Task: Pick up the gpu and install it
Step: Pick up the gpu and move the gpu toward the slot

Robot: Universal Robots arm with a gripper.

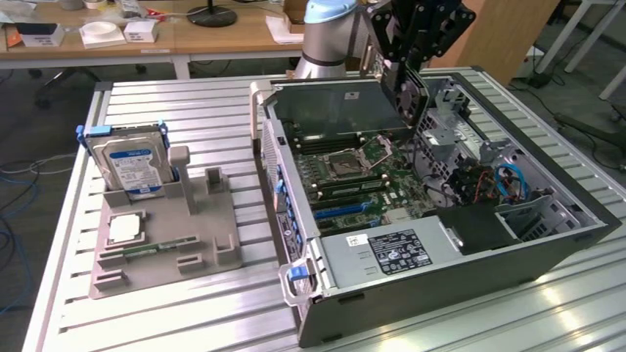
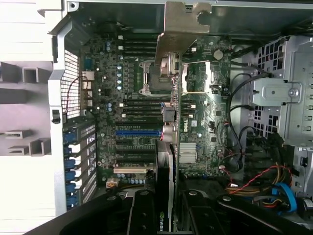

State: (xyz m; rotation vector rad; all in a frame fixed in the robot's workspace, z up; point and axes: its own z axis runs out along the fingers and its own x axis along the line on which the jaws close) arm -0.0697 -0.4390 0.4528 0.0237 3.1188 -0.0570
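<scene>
upper middle of the frame, over the open case (image 1: pixel 440 293): gpu (image 1: pixel 403 92) held, install step.
jaws clamped on it; seating calls for lining its edge with the blue slot (image 2: pixel 138 132).

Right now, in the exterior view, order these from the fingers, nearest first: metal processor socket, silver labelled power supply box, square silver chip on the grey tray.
1. Metal processor socket, on the motherboard below the fingers.
2. Silver labelled power supply box, at the case's near end.
3. Square silver chip, on the grey tray outside the case.
</scene>
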